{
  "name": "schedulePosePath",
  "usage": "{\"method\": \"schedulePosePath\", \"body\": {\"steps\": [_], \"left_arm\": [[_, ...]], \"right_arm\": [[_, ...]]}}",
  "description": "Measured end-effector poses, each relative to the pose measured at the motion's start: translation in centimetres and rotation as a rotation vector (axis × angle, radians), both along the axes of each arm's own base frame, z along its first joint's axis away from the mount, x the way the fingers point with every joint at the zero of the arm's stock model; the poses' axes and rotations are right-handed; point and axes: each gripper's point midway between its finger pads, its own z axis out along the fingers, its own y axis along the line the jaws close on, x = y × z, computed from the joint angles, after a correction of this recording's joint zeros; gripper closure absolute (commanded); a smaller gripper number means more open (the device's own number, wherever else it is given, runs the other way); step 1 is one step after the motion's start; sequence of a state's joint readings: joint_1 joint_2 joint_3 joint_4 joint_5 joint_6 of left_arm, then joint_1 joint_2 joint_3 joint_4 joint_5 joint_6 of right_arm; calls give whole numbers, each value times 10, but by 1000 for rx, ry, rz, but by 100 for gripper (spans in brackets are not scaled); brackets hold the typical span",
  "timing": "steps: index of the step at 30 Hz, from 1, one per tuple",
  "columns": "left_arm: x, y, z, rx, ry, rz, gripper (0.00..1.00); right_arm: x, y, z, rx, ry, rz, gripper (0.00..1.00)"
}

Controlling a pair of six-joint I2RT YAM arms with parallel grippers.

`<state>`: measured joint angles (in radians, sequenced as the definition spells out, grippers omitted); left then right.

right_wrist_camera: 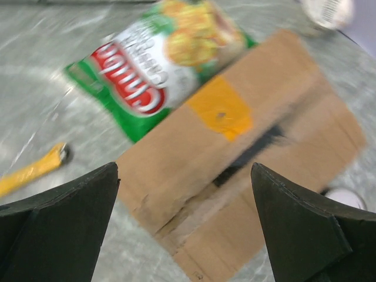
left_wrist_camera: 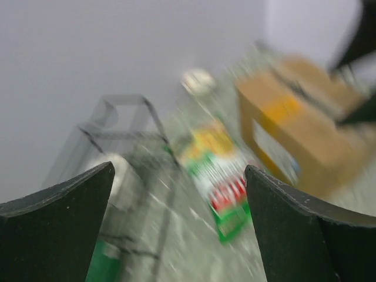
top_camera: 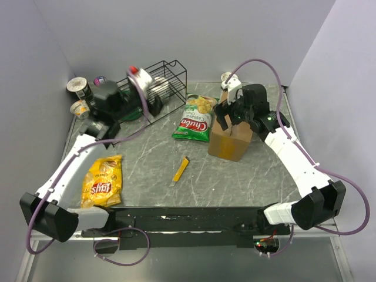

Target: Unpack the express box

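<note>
Cardboard box [top_camera: 230, 144] by the desk's [top_camera: 147, 176] right edge looked closed, unpacking ahead; right gripper [right_wrist_camera: 184, 176] gaped empty above it, left gripper [left_wrist_camera: 179, 170] likewise.

A robotics lab test cell: plain grey walls [top_camera: 188, 29] box in a marble-patterned desk [top_camera: 235, 182] with two cabled robot arms [top_camera: 296, 161] bolted along its near edge.
</note>
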<state>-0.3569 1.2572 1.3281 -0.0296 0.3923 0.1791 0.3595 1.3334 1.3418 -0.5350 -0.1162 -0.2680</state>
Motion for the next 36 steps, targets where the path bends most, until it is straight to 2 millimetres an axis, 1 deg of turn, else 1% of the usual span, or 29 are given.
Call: {"method": "schedulePosePath", "body": {"steps": [3,5,6,7,9,10,12,15,22,25,30,32,36], "left_arm": [[-21,-23,-78,107,141,-91,3],[-38,-33,-132,166,251,-132,4],[-46,-35,-155,190,300,-147,4],[-52,-35,-174,211,341,-150,3],[-60,-32,-201,240,395,-146,3],[-63,-30,-212,252,414,-140,3],[-69,-27,-229,272,446,-133,2],[-80,-28,-250,290,496,-137,2],[-106,-38,-286,311,588,-135,1],[-107,-39,-299,319,610,-109,1],[-103,-37,-327,333,668,-42,2],[-105,-42,-335,338,684,-39,2],[-116,-55,-352,373,717,-62,3]], "right_arm": [[-13,10,-8,-9,17,113,0],[-27,13,-16,-11,42,171,0],[-34,15,-18,-8,52,194,0],[-40,16,-19,-6,56,214,0],[-50,16,-19,2,50,242,0],[-54,15,-20,4,50,248,0],[-62,14,-19,8,44,256,0],[-66,12,-21,12,47,249,0],[-72,12,-37,34,108,225,0],[-74,12,-40,39,120,219,0],[-80,10,-52,46,151,210,0],[-80,10,-53,50,156,204,0],[-77,10,-51,57,145,186,0]]}}
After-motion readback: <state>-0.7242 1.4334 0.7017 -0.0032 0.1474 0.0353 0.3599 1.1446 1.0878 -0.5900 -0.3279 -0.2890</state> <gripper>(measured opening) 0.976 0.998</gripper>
